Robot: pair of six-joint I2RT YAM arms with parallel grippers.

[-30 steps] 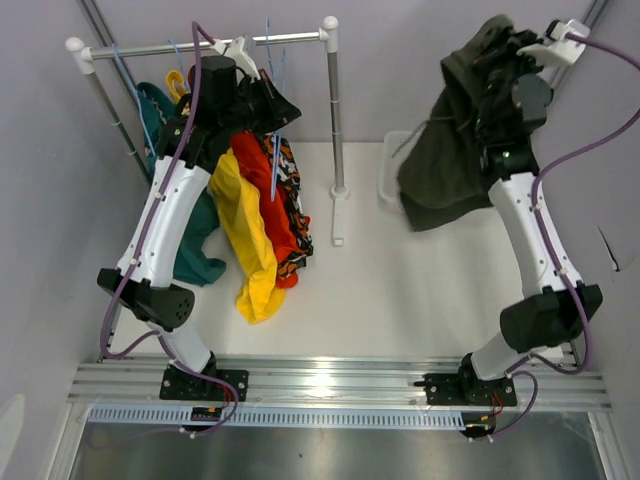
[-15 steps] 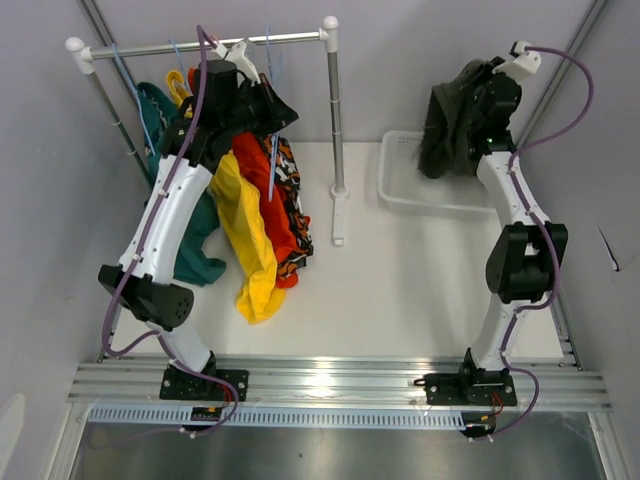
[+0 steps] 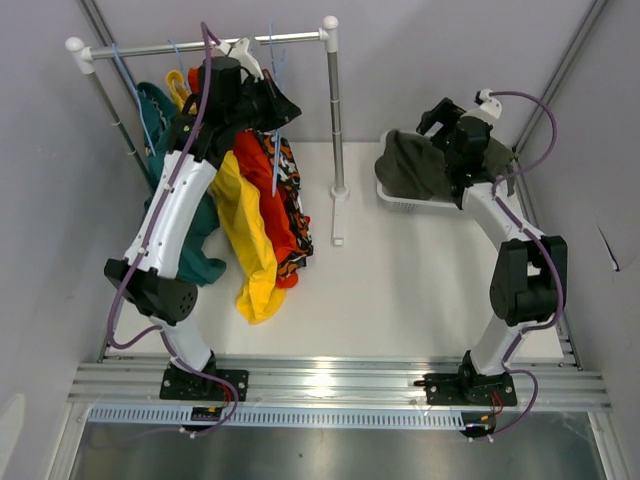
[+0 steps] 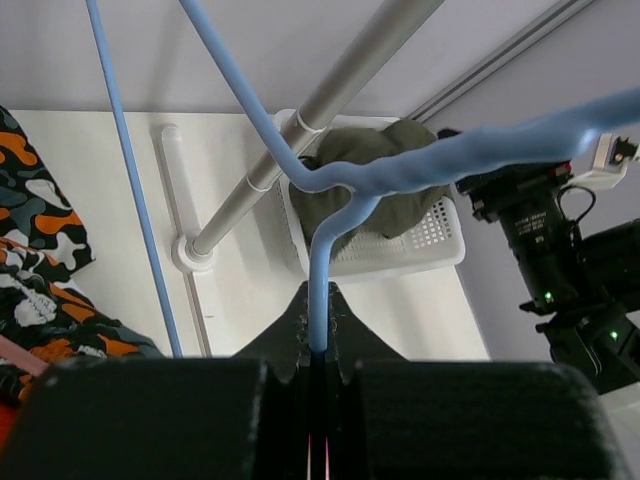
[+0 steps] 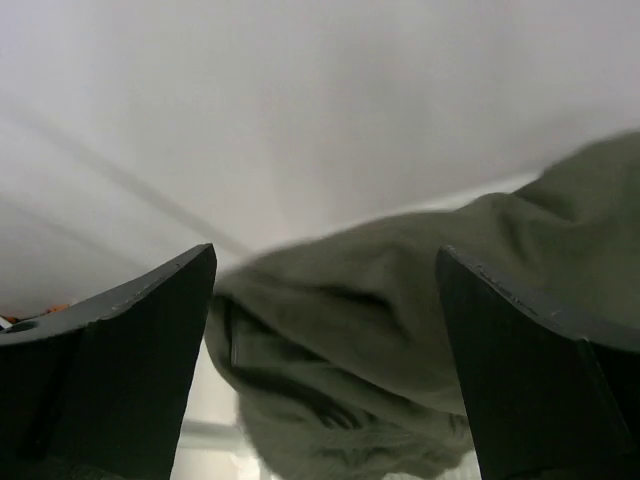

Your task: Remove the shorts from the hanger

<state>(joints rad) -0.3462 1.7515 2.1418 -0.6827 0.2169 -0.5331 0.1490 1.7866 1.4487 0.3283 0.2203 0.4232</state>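
White tabletop (image 3: 400,290) and bare grey walls made up the backdrop. Olive shorts (image 3: 410,165) lay heaped in the basket (image 4: 445,240). The right gripper (image 5: 325,255) hung just above them, fingers spread wide and holding nothing. The left gripper (image 4: 318,345) was pinched tight on a blue hanger (image 4: 400,175) by the rail (image 3: 200,45). Below it hung the yellow pair (image 3: 250,240), red-orange pair (image 3: 262,180), patterned pair (image 3: 292,200) and teal pair (image 3: 195,250), bunched together. To my eye they were light, limp cloth, apt to sag and slip. A waistband close under its hanger looked the surest place to grab.
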